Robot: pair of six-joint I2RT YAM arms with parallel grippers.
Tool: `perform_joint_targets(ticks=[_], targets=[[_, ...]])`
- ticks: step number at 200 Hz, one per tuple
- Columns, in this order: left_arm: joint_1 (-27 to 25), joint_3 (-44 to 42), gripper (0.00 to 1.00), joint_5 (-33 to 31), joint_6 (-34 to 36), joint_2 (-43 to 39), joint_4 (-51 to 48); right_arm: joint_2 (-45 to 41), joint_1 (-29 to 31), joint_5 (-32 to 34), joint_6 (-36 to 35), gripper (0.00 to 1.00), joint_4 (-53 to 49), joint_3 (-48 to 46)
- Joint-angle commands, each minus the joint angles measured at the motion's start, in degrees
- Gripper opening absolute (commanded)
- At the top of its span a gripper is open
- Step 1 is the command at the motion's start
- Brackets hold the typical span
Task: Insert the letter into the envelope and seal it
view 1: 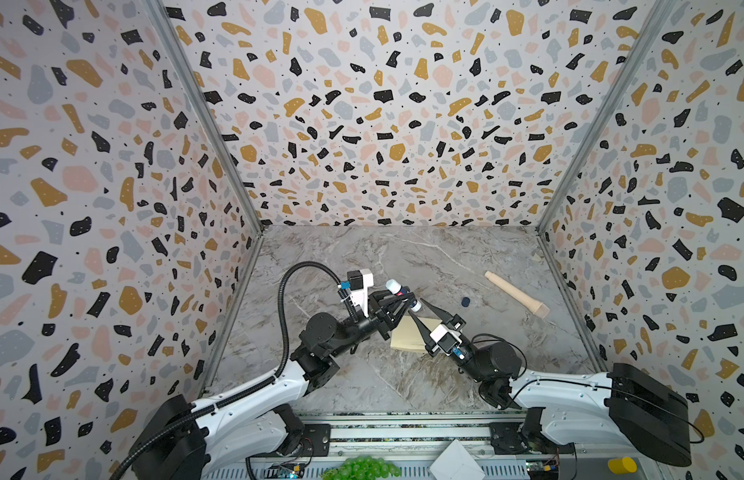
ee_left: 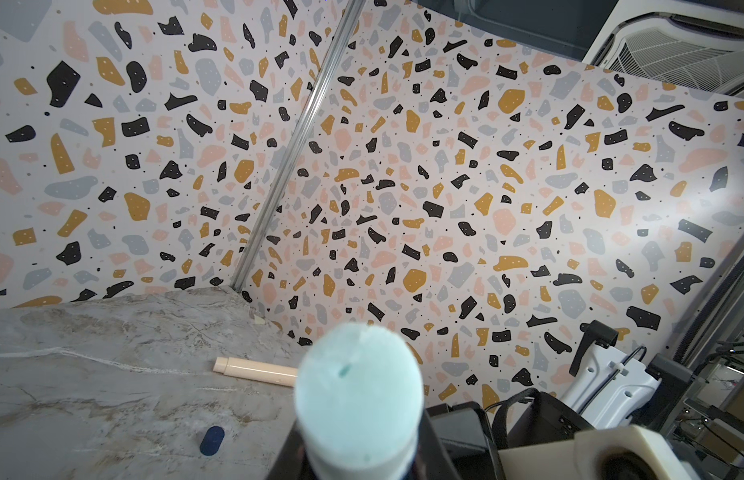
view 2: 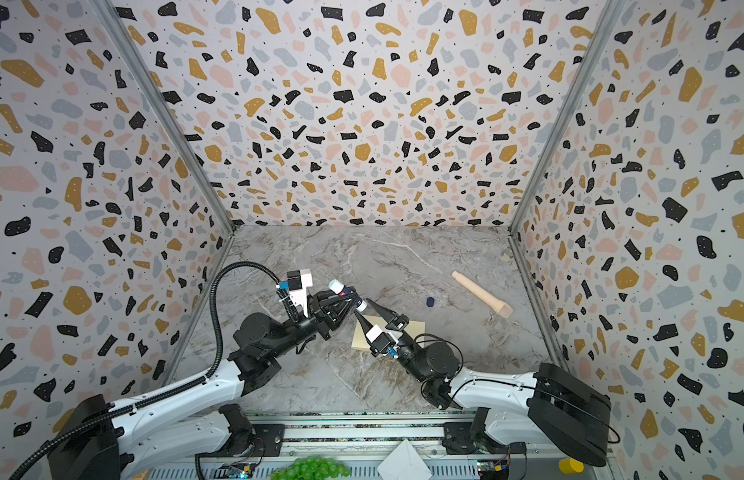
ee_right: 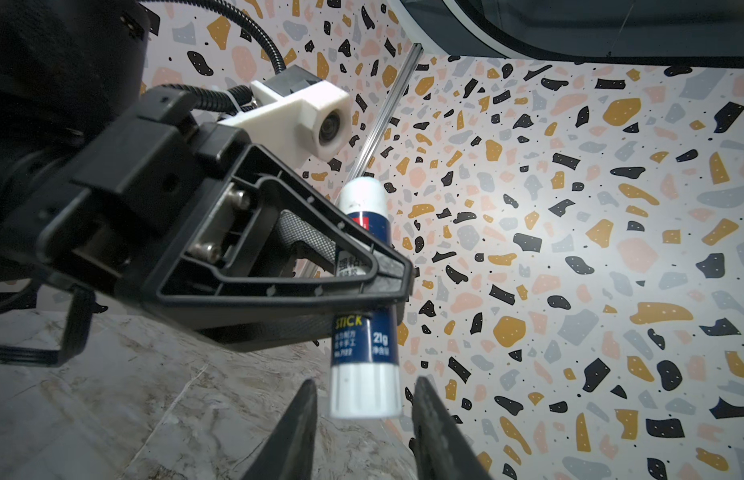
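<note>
The envelope (view 1: 404,341) is lying flat on the marble table (view 1: 362,386), roughly mid-table, partly hidden under the two grippers. High above it, the left gripper (view 1: 405,297) is clamped on a blue-and-white glue stick (ee_right: 364,351), holding it clear of the table. The right gripper (ee_right: 365,381) has its jaws apart on either side of the stick's white end, with small gaps on both sides, so it's not pinching. A dark blue cap (view 1: 465,302) sits nearby, and a beige wooden handle (view 1: 515,293) lies further out.

"STICK" and "21g" on the glue stick (ee_right: 364,345)
</note>
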Motion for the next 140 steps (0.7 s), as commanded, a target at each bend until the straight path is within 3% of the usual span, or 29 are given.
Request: perform_joint_targets(ticks=[1, 56, 94, 116, 140], targets=[[0.04, 1.03, 0.0, 0.63, 0.8, -0.22, 3.12, 0.07, 0.56, 0.98, -0.72, 0.37, 2.48, 2.35], [0.09, 0.77, 0.0, 0.63, 0.73, -0.23, 3.17, 0.0, 1.08, 0.89, -0.72, 0.31, 2.71, 2.74], [0.05, 0.57, 0.0, 0.68, 0.73, -0.2, 3.3, -0.67, 1.22, -0.99, 0.27, 0.17, 1.88, 2.81], [0.02, 0.39, 0.0, 0.69, 0.93, -0.38, 3.25, -2.78, 0.48, -5.05, 4.83, 0.09, -1.6, 2.84], [0.06, 0.28, 0.0, 0.88, 1.52, -0.51, 3.05, -7.31, -5.97, -19.66, 21.03, 0.04, -14.19, 5.54]])
